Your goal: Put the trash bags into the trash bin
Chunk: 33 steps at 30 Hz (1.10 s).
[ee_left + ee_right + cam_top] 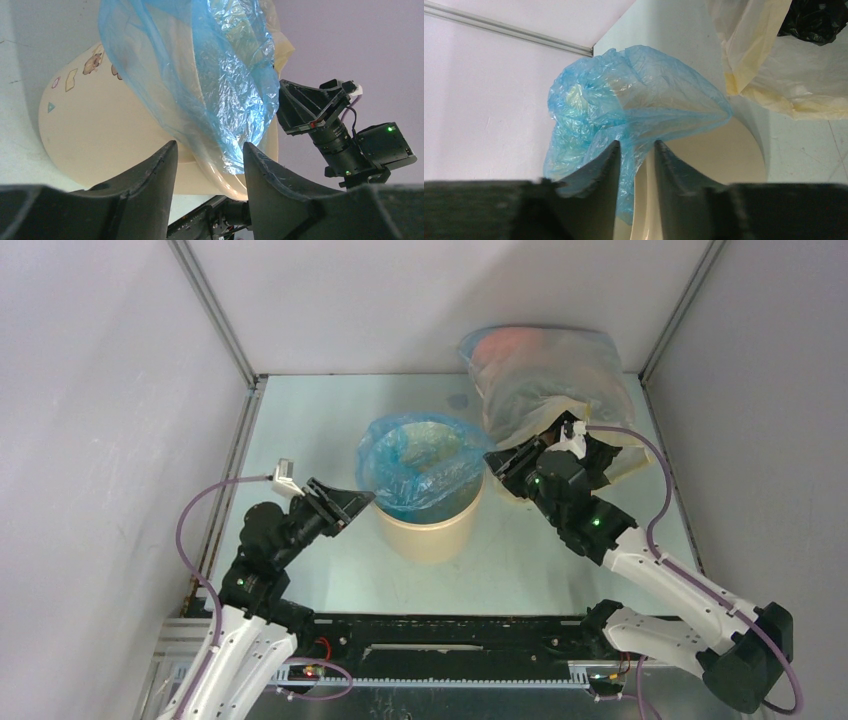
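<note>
The tan trash bin [432, 532] stands mid-table with the light-blue trash bag [420, 465] inside it, its film folded out over the rim. My left gripper [356, 502] is at the bin's left rim. In the left wrist view it [210, 147] is open, and the rim and bag film [235, 100] lie in the gap between the fingers. My right gripper [497, 462] is at the bin's right rim. In the right wrist view it [637, 145] is partly open over the rim, around the blue film [634, 110], which gathers in folds at the fingertips.
A large cloudy clear-and-beige plastic sack [545, 380] sits at the back right, just behind my right arm, and also shows in the right wrist view [784, 75]. Grey walls with metal corner posts enclose the table on three sides.
</note>
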Motion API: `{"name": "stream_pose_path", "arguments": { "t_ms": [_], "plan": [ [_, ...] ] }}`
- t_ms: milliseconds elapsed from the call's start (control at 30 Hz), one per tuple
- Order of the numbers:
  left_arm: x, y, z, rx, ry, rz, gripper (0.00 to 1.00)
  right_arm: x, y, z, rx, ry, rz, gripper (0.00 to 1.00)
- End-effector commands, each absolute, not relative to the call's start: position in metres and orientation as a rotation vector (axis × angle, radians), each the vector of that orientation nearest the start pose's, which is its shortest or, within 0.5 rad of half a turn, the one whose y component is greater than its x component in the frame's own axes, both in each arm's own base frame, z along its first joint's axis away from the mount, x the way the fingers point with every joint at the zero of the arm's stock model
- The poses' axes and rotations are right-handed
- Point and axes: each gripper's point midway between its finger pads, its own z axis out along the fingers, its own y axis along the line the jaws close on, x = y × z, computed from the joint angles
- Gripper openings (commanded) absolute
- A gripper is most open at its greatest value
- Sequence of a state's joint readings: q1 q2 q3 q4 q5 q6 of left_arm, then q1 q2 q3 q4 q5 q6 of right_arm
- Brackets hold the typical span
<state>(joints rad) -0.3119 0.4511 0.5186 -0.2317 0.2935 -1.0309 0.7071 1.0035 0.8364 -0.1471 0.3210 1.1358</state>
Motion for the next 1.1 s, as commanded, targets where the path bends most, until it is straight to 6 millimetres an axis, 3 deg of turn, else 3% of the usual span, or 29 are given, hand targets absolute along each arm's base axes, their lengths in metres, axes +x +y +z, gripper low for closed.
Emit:
{"name": "stream_pose_path", "arguments": {
  "t_ms": [0, 200, 333, 367, 533, 833, 1067],
  "plan": [
    [0.214, -0.155, 0.255, -0.435, 1.789, -1.212, 0.52, 0.293, 0.220, 0.263, 0.671, 1.851, 0.944, 0.41],
    [0.219, -0.154, 0.252, -0.429, 1.792, -1.192, 0.42, 0.298, 0.218, 0.260, 0.697, 1.845, 0.929, 0.26],
    [0.221, -0.154, 0.252, -0.421, 1.793, -1.176, 0.27, 0.299, 0.220, 0.265, 0.672, 1.833, 0.938, 0.02],
    [0.221, -0.154, 0.253, -0.419, 1.793, -1.174, 0.23, 0.299, 0.220, 0.266, 0.663, 1.831, 0.941, 0.00],
    [0.220, -0.150, 0.255, -0.418, 1.789, -1.147, 0.07, 0.294, 0.219, 0.273, 0.645, 1.822, 0.955, 0.00],
    [0.210, -0.146, 0.270, -0.399, 1.759, -1.143, 0.00, 0.281, 0.212, 0.286, 0.623, 1.807, 0.983, 0.00],
    [0.200, -0.151, 0.268, -0.361, 1.784, -1.185, 0.00, 0.264, 0.210, 0.278, 0.585, 1.861, 0.951, 0.00]
  ]
}}
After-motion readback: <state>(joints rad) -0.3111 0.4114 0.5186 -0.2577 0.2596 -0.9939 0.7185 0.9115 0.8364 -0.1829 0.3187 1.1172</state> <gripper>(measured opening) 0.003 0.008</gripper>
